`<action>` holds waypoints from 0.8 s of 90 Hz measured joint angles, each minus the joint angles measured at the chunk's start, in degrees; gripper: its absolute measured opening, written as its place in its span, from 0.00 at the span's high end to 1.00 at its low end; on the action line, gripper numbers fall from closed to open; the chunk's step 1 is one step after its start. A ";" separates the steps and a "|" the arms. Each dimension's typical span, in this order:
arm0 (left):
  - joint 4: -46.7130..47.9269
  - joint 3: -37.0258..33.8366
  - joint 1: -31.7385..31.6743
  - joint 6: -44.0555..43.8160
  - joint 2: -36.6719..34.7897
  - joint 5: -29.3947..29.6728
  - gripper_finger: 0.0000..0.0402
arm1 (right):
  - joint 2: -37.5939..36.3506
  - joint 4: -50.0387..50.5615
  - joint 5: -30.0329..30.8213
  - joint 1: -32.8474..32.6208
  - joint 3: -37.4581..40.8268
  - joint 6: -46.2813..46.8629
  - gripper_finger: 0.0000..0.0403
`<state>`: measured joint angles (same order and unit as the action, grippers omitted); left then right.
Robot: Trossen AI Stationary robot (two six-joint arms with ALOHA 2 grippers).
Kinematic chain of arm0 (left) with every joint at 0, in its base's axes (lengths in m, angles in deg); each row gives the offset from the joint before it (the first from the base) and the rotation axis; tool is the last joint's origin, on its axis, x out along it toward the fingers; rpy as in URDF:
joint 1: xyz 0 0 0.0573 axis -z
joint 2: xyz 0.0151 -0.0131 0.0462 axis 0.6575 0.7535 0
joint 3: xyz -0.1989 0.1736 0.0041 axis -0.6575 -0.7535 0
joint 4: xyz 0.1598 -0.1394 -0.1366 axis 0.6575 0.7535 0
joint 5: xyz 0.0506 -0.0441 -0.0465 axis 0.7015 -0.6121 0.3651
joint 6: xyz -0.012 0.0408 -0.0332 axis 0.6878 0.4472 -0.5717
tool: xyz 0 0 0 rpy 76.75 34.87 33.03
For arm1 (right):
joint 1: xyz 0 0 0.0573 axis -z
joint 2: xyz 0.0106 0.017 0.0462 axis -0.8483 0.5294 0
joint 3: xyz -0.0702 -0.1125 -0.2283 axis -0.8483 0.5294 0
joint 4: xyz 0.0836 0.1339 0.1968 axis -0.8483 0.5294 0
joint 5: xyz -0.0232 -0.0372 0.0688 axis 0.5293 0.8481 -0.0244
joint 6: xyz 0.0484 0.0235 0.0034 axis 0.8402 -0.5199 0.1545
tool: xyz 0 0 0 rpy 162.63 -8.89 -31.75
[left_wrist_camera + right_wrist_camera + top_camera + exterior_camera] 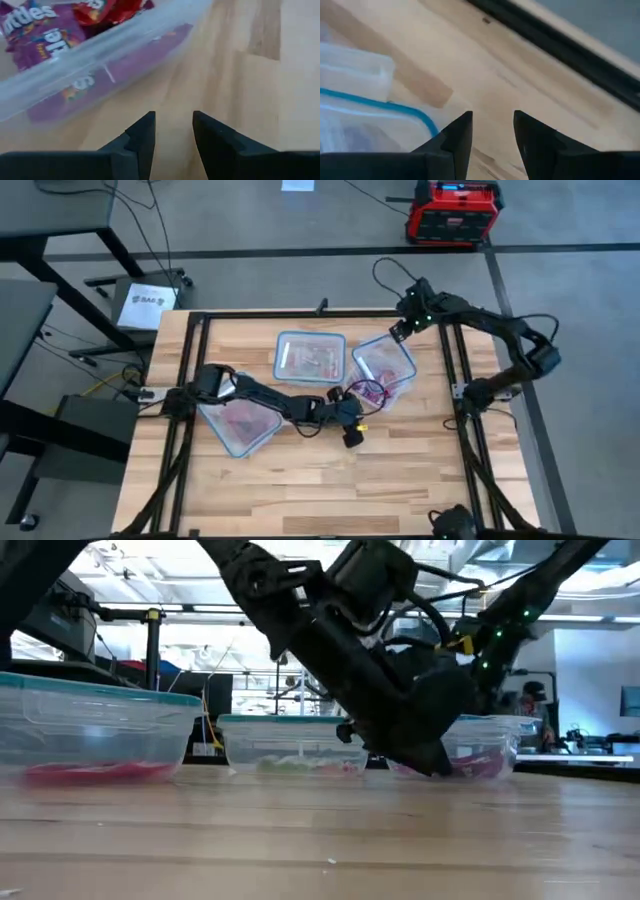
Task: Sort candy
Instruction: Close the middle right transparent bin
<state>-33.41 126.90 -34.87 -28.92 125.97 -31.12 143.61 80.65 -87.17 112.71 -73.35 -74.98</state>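
Wooden tabletop point(300, 480) with a black frame, seen from above, on a grey floor; a red and black box point(452, 212) stands on the floor beyond it. Three clear containers with bluish rims sit on the boards: left container point(240, 423), middle container point(310, 357), right container point(384, 363). Left claw point(353, 432), reached across the left container, hangs just in front of the near corner of the right container, tilted down toward the boards; its fingers point(142, 137) stand a small gap apart with nothing between them. Right claw point(400, 330) waits at the far edge of the right container; its fingers point(457, 137) are likewise parted and empty. Candy: purple packets point(37, 30) and red packets point(107, 10) lie inside the right container, and a purple packet point(368, 392) shows at its near edge, though whether inside or on the boards cannot be told. Reddish pieces point(240, 420) lie in the left container, mixed pieces point(312, 360) in the middle one. A tiny yellow spot point(361, 426) shows on the left claw itself.

Step in hand, as judged: between grasps, the left claw empty beside the right container. The next move probably calls for choosing one loose packet, lowering the parted fingers about it and closing
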 joint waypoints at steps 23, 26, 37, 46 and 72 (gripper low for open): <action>0.03 0.02 -2.19 -0.65 -0.05 0.11 0.71 | -3.81 7.89 -0.15 -4.84 -0.04 1.44 0.67; 0.09 0.02 -2.37 -0.92 -0.05 0.13 0.71 | -4.54 9.40 -0.15 -5.57 -0.04 2.28 0.67; 0.34 0.02 -2.72 -1.52 -0.05 0.06 0.71 | -7.47 13.18 0.06 -7.91 -0.04 5.30 0.67; 0.40 0.02 -2.84 -2.06 -0.05 0.08 0.71 | -9.71 15.14 0.54 -9.24 -0.04 5.55 0.67; 4.90 0.02 -0.99 -2.13 -3.06 0.25 0.71 | -15.54 17.50 1.51 -9.14 -0.04 2.62 0.67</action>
<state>-28.51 126.93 -35.86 -31.05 122.91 -30.86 128.07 98.15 -85.67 103.56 -73.39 -72.36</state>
